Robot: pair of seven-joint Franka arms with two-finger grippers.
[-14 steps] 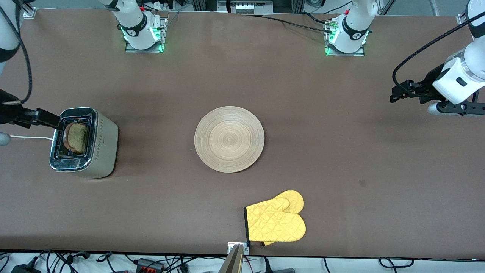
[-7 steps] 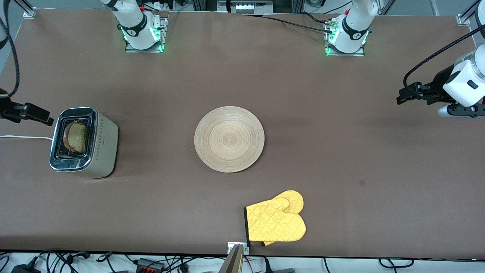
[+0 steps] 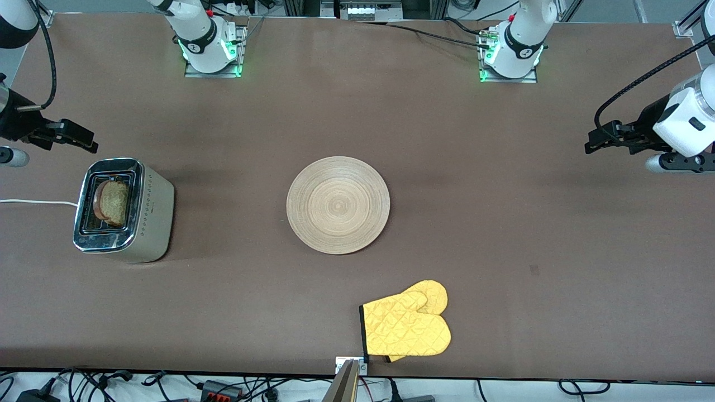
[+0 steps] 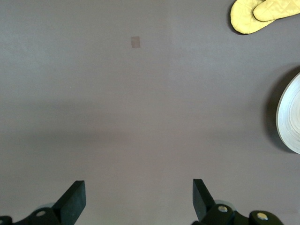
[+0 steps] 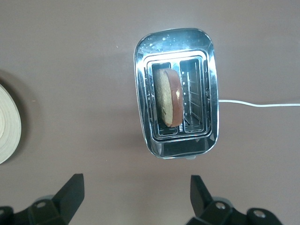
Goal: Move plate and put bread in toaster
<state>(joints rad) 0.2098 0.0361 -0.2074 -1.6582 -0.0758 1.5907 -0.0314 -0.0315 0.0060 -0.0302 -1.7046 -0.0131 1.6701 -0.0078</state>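
Note:
The toaster [image 3: 151, 215] stands at the right arm's end of the table. The bread [image 3: 111, 202] stands upright in one of its two slots, with the top sticking out. In the right wrist view the bread [image 5: 168, 96] sits in the toaster [image 5: 176, 40] and the second slot is empty. The plate [image 3: 338, 205] lies flat at the table's middle, bare. My right gripper [image 3: 85, 140] is open and empty over the table beside the toaster, its fingers wide apart [image 5: 137, 183]. My left gripper [image 3: 593, 143] is open and empty [image 4: 138, 187] over bare table at the left arm's end.
A yellow oven mitt [image 3: 406, 326] lies near the table's front edge, nearer the camera than the plate. The toaster's white cord [image 3: 33, 202] runs off the right arm's end. The plate's rim [image 4: 290, 117] and the mitt [image 4: 262, 14] show in the left wrist view.
My right gripper has drawn away from the toaster's top to the table beside it. My left gripper has shifted a little toward its own end of the table. The bread stays in the slot.

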